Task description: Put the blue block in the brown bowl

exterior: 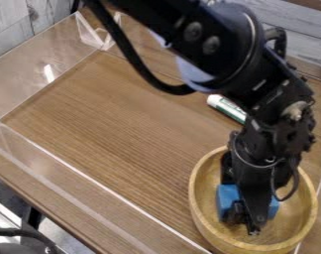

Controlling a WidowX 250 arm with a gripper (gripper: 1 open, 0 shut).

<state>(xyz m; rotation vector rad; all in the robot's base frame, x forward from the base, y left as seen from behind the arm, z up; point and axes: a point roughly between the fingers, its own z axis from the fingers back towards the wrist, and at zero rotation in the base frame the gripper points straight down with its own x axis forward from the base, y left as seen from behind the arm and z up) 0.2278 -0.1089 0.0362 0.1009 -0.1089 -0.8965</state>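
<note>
The brown bowl (199, 203) sits at the lower right of the wooden table. The blue block (228, 201) lies inside it, toward the left wall. My gripper (254, 220) points straight down into the bowl at the block, with its dark fingers around it. The block shows to the left and right of the fingers, which partly hide it. Whether the block touches the fingers I cannot tell.
A green-and-white marker (227, 107) lies on the table behind the arm. Low clear plastic walls (45, 159) border the wooden surface on the left and at the back. The table's front edge runs along the lower left.
</note>
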